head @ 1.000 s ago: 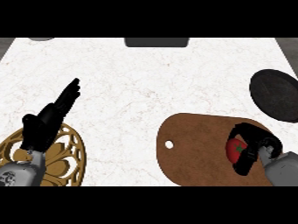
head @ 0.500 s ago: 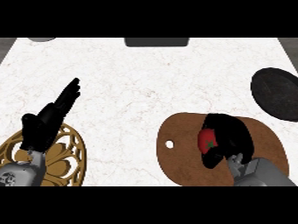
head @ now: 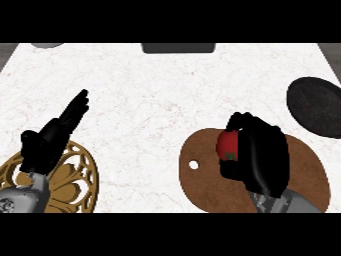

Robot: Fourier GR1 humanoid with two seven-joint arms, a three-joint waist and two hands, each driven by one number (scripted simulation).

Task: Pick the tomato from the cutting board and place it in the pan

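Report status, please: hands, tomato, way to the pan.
Right hand curled round tomato, over cutting board. Left hand open, resting at left. Pan empty; nothing between.

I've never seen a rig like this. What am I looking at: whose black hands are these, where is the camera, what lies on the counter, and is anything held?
This is a humanoid robot at a kitchen counter. The single view is taken from its head, looking steeply down, so only its grey forearms and black hands show, coming in from the lower edge. On the white marble counter lie a brown oval wooden cutting board, a round black pan at the far right, and a round golden openwork stand at the lower left. The right hand is curled round a red tomato above the board. Whether it is lifted cannot be told. The left hand rests open over the stand.
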